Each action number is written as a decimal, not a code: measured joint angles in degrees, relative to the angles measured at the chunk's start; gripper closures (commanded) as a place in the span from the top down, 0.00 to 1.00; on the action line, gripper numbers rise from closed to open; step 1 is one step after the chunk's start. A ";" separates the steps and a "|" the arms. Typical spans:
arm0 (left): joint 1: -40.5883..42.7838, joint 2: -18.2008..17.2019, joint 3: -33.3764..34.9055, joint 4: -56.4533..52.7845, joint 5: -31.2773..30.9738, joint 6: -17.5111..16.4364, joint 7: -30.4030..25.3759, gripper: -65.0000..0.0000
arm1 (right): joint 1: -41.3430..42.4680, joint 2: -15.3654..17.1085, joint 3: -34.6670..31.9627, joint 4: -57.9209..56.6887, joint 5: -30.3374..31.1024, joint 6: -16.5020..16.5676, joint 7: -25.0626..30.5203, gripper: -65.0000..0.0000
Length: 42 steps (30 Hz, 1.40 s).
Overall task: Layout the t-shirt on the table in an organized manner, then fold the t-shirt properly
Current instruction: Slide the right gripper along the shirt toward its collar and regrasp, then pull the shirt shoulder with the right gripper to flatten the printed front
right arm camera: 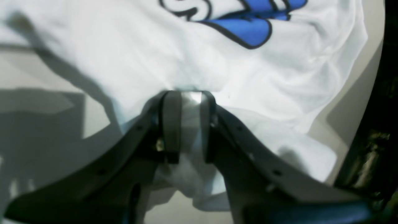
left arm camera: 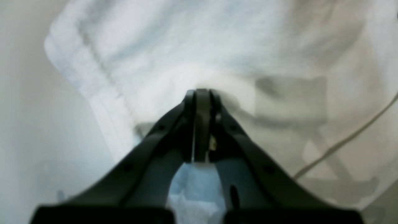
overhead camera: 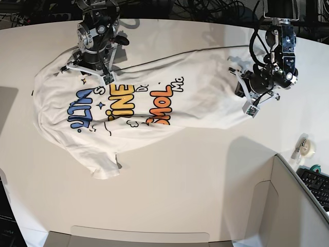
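soft, wrinkled white cotton t-shirt point(overhead camera: 154, 103) with blue, yellow, orange lettering, spread on smooth matte white table point(overhead camera: 205, 175). left gripper point(left arm camera: 202, 93) pressed together on hem cloth; right gripper point(right arm camera: 186, 96) part open above the shirt.

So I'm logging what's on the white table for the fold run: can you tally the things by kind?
T-shirt: 1
Tape roll: 1
Keyboard: 1, only partly in view at the edge
Grippers: 2, left gripper and right gripper, left on the shirt, right above it
Total: 5
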State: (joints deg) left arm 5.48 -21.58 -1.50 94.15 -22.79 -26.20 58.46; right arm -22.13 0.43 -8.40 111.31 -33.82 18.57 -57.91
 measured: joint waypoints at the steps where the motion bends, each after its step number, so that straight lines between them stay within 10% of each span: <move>1: 0.09 -0.02 0.00 0.00 -0.02 0.00 0.00 0.00 | -0.94 0.74 -0.44 0.15 -0.13 -0.17 0.50 0.18; 11: -0.85 -0.02 0.02 -0.17 0.26 0.02 0.85 0.00 | -9.49 4.94 -1.27 6.23 -0.66 7.10 -0.22 0.18; 22: -0.83 -0.04 0.02 -0.26 0.26 0.02 0.83 0.00 | -14.64 9.14 -1.66 7.30 -0.98 7.61 1.27 0.17; 31: -0.70 -0.02 0.02 -0.28 0.26 0.02 0.39 0.00 | -17.22 12.22 -1.36 7.93 1.38 11.23 1.44 0.02; 42: -0.70 1.09 0.00 -0.26 0.74 0.44 0.17 0.00 | -11.41 9.18 -0.50 7.98 9.35 12.04 -3.78 0.02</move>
State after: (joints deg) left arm 4.78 -20.49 -1.50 93.89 -22.04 -25.76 58.63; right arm -33.54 9.61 -8.91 119.28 -24.47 30.61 -61.69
